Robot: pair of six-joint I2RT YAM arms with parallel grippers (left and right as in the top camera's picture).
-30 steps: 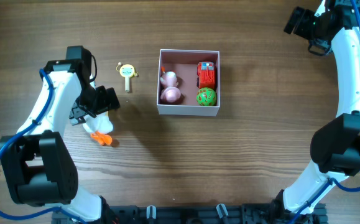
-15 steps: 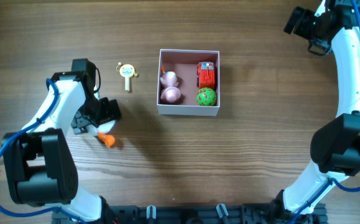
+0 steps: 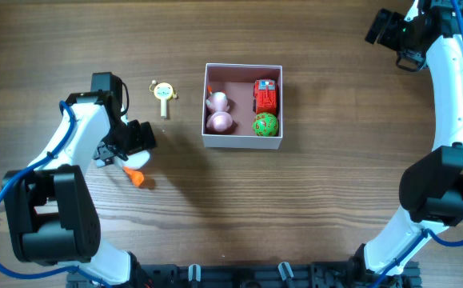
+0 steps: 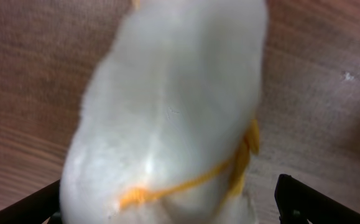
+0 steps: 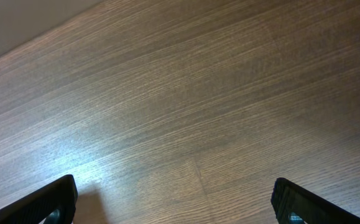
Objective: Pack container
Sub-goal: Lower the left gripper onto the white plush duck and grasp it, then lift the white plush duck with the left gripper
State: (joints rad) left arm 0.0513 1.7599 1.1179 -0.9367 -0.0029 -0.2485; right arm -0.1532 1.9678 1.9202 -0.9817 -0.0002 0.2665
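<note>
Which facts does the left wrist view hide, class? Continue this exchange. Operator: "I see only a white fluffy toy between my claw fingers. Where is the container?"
Observer: The container sits to the right of the white toy, apart from it.
Operator: Is it empty?
Observer: No. It holds a pink toy, a red toy and a green ball.
Operator: Anything else loose?
Observer: A small yellow toy lies on the table, left of the container and apart from it.
</note>
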